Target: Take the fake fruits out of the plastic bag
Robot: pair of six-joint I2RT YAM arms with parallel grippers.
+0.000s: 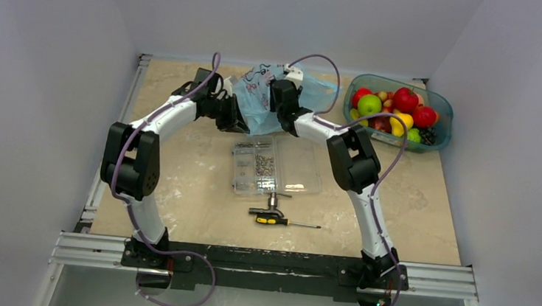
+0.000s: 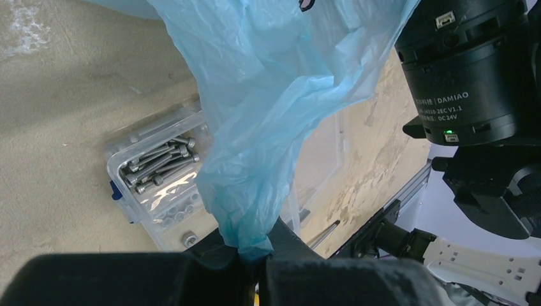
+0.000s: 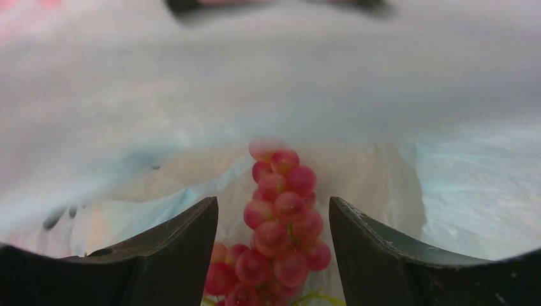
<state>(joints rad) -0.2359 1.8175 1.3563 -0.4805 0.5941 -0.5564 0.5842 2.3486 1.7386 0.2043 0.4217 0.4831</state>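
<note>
The light blue plastic bag [image 1: 256, 92] hangs bunched at the back middle of the table. My left gripper [image 2: 255, 252] is shut on a twisted bunch of the bag [image 2: 268, 95] and holds it up. My right gripper [image 3: 273, 201] is open inside the bag [image 3: 472, 191]. A red grape bunch [image 3: 281, 223] lies between the right gripper's two fingers, with a gap showing on each side. In the top view the right wrist [image 1: 283, 95] reaches into the bag's mouth, and its fingertips are hidden there. No other fruit shows inside the bag.
A teal see-through tub [image 1: 442, 120] at the back right holds several fake fruits [image 1: 394, 108]. A clear compartment box of screws [image 1: 303, 174] lies in the table's middle, just under the bag [image 2: 159, 172]. A yellow-handled screwdriver [image 1: 277, 220] lies in front of it.
</note>
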